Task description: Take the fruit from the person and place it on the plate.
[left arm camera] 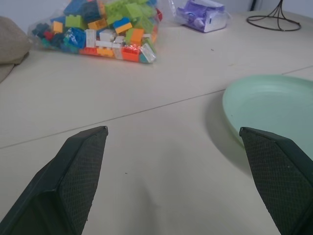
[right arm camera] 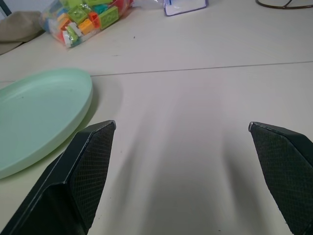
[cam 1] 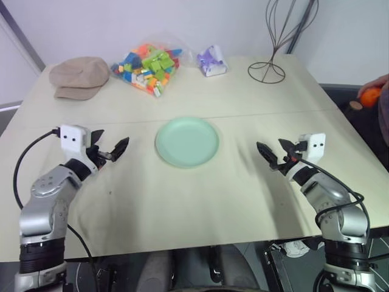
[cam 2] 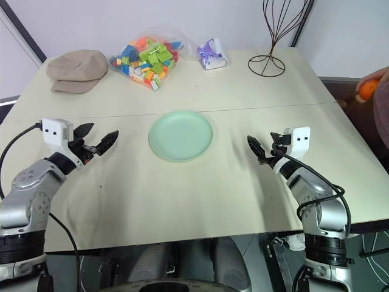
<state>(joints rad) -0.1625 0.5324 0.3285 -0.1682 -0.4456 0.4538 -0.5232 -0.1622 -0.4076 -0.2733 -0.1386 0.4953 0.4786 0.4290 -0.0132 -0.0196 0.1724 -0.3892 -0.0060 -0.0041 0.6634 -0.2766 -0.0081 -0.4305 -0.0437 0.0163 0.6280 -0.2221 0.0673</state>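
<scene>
The pale mint-green plate (cam 1: 187, 142) lies empty in the middle of the table. At the far right edge, beyond the table, a person's hand (cam 1: 378, 84) holds the orange fruit (cam 1: 369, 97). My left gripper (cam 1: 111, 146) hovers open just left of the plate, its fingers pointing toward the table's centre. My right gripper (cam 1: 271, 152) hovers open to the right of the plate, well short of the fruit. Both wrist views show wide-spread fingertips (left arm camera: 83, 166) (right arm camera: 90, 161) with nothing between them and the plate's rim (left arm camera: 230, 105) (right arm camera: 88, 93) beside them.
At the back of the table (cam 1: 200, 201) lie a beige cap (cam 1: 79, 76), a clear bag of coloured toy bricks (cam 1: 148, 67) and a small purple-and-white packet (cam 1: 212, 61). A black wire stand (cam 1: 267, 70) rises at the back right. The table's right edge runs near the person.
</scene>
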